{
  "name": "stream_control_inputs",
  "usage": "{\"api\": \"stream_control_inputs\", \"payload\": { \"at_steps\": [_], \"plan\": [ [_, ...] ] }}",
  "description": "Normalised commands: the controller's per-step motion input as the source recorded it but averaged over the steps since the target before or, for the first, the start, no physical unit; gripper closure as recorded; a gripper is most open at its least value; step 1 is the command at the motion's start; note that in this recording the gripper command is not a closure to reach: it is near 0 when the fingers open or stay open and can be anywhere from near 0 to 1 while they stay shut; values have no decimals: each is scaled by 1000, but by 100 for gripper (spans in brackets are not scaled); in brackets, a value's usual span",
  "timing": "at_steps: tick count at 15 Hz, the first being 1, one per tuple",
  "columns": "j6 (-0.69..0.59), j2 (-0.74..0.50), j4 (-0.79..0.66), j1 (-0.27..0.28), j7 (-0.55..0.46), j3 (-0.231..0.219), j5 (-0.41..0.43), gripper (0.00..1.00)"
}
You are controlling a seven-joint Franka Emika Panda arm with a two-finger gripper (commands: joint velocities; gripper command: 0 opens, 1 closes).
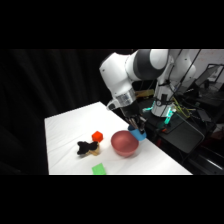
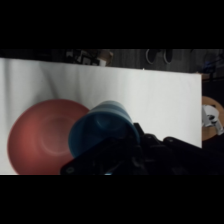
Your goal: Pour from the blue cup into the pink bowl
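Note:
The pink bowl (image 1: 124,143) sits on the white table (image 1: 65,130), right of centre. In the wrist view the pink bowl (image 2: 42,137) fills the lower left. My gripper (image 1: 137,131) hangs at the bowl's far right rim, shut on the blue cup (image 1: 138,133). In the wrist view the blue cup (image 2: 100,130) overlaps the bowl's rim. The gripper (image 2: 132,152) holds it from the lower right. I cannot see anything inside the cup or the bowl.
A small red object (image 1: 97,135) and a black object (image 1: 88,146) lie left of the bowl. A green flat piece (image 1: 99,169) rests near the table's front edge. Dark equipment (image 1: 185,125) stands beyond the table's right edge.

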Motion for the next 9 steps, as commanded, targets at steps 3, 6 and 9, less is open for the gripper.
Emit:
{"api": "stream_control_inputs", "payload": {
  "at_steps": [3,6,9],
  "plan": [
    [-688,266,315,-238,-698,-105,248,11],
    [-770,371,476,-223,-438,-73,237,11],
    [-731,398,526,-167,-190,-27,235,10]
  ]
}}
